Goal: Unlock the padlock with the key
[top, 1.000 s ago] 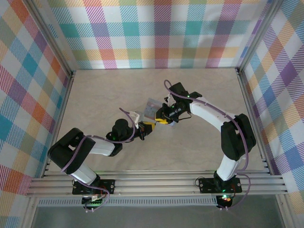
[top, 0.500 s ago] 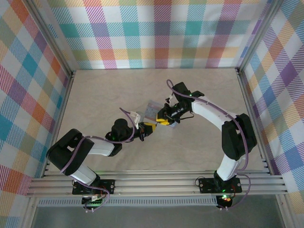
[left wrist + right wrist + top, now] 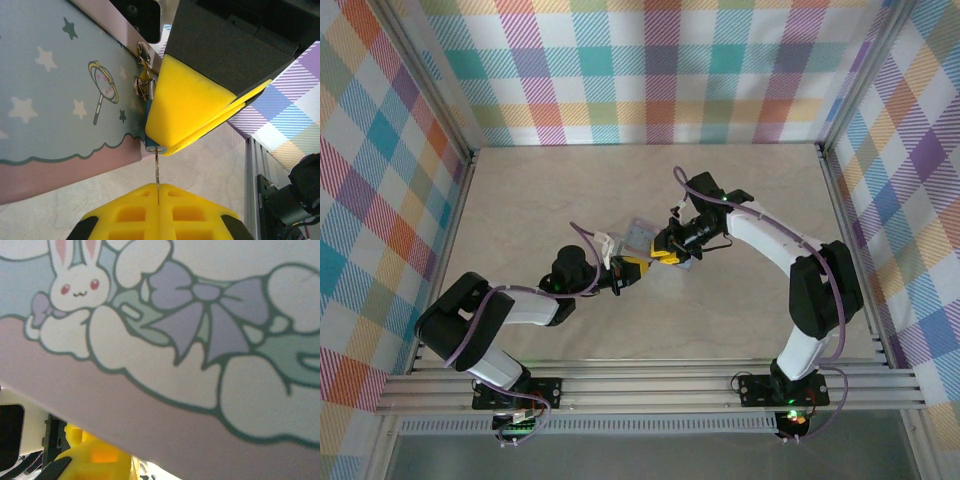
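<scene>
Centre of the left wrist view — left gripper (image 3: 159,200) pinches the key (image 3: 157,170), tip at the padlock (image 3: 148,114) underside. Right gripper (image 3: 167,142) clamps the padlock beside the tin (image 3: 60,100). Looks like insertion — next: straight push, then twist.

Walls (image 3: 660,70): bright plaid cloth at the back and down both sides, pastel checks all round.
Surface (image 3: 540,190): pale beige, faintly marbled, evenly lit, no hard shadows.
Rails (image 3: 650,385): silver aluminium, running along the near edge.

Held up over the pale beige table (image 3: 520,200) is a pale blue cartoon-printed tin (image 3: 638,233) near its middle.
</scene>
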